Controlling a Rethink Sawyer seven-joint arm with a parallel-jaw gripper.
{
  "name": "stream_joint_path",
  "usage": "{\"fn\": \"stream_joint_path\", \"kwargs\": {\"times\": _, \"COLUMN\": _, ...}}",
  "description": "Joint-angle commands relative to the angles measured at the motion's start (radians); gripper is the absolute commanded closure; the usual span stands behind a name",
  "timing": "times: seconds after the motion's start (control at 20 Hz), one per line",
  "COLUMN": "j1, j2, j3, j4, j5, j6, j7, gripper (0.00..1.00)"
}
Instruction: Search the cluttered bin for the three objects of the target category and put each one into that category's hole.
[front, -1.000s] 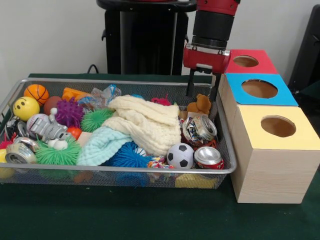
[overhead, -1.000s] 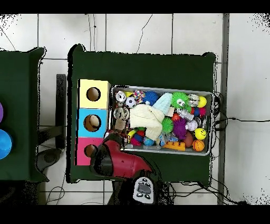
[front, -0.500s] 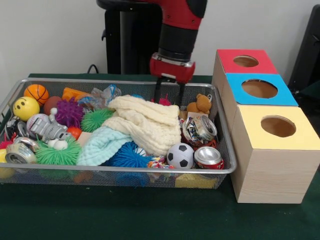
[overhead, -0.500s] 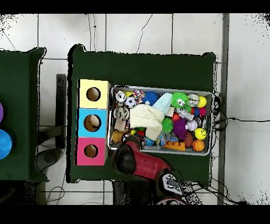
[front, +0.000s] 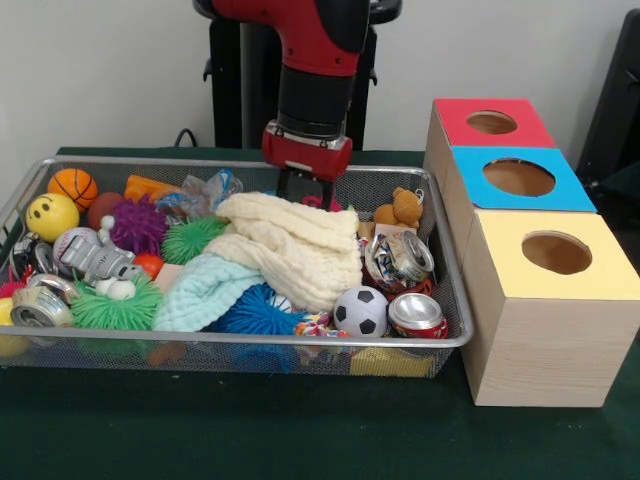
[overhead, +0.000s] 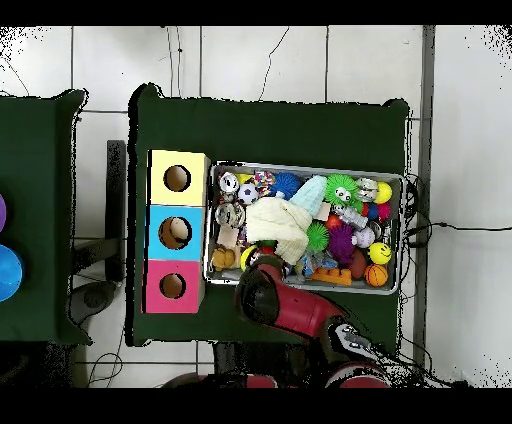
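Gripper (front: 303, 192) on the red and black arm (front: 315, 70) hangs low over the far rim of the wire mesh bin (front: 250, 341), its two dark fingers fully parted with their tips just behind the cream knitted cloth (front: 295, 245) — nothing is visibly held between them. Going near to far in the front view: at the bin's 5 o'clock corner lie a red crushed drink can (front: 416, 314) and a small black-and-white soccer ball (front: 360, 311); just past them, at 3 o'clock, a second crumpled can (front: 398, 258); further back, at 2 o'clock, a small brown teddy bear (front: 400, 210). At 9 o'clock sits a green spiky ball (front: 115, 306), with a yellow smiley ball (front: 52, 216) and an orange basketball (front: 73, 186) toward 10 o'clock. Beside the bin's 3 o'clock side stand three wooden boxes, each with a round hole — yellow-topped box (front: 550, 255) nearest, blue-topped box (front: 520, 179) next, red-topped box (front: 492, 122) farthest.
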Motion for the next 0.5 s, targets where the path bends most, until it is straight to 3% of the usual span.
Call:
{"fn": "stream_joint_path", "kwargs": {"times": 0.05, "j1": 0.014, "j2": 0.049, "j3": 0.094, "j4": -0.111, "j5": -0.009, "j6": 0.045, "j7": 0.112, "gripper": 0.00}}
{"fn": "stream_joint_path", "kwargs": {"times": 0.3, "j1": 0.037, "j2": 0.053, "j3": 0.084, "j4": -0.110, "j5": 0.010, "j6": 0.038, "j7": 0.129, "gripper": 0.00}}
{"fn": "stream_joint_path", "kwargs": {"times": 0.5, "j1": 0.069, "j2": 0.017, "j3": 0.063, "j4": -0.092, "j5": 0.033, "j6": 0.071, "j7": 0.139, "gripper": 0.00}}
